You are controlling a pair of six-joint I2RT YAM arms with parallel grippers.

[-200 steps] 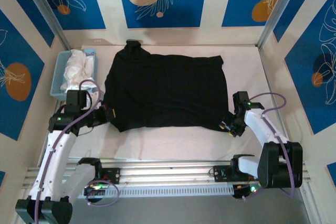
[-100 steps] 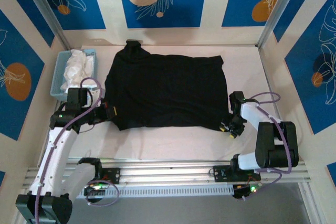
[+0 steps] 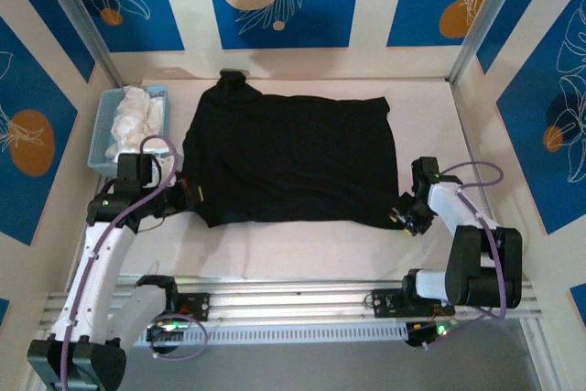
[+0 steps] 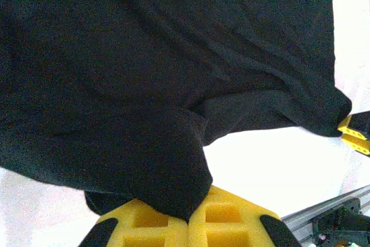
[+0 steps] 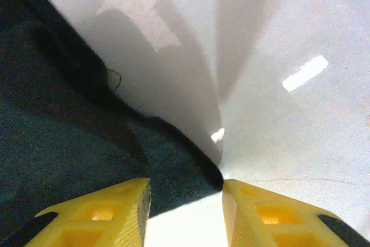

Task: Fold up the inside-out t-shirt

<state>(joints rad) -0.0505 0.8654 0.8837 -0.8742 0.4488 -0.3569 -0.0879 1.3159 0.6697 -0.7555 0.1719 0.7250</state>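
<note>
Black t-shirt (image 3: 288,157) — corner tight in left hand (image 4: 188,217) (hem within parted right hand (image 5: 185,201))

White arms (image 3: 99,267), black joints (image 3: 476,272), purple cables (image 3: 462,168), yellow end effector fingers (image 4: 231,221).

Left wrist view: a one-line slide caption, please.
Left end effector shut on a bunched edge of the black t-shirt above the white table.

Bright, even overhead light fills the top view; the white bench (image 3: 302,244) is nearly washed out, and the black t-shirt (image 3: 293,157) reads as a flat dark mass. At the left wrist the bench glares white and the left end effector (image 4: 188,221) looks soft. At the right wrist, glints and soft-edged shadows cross the bench.
</note>
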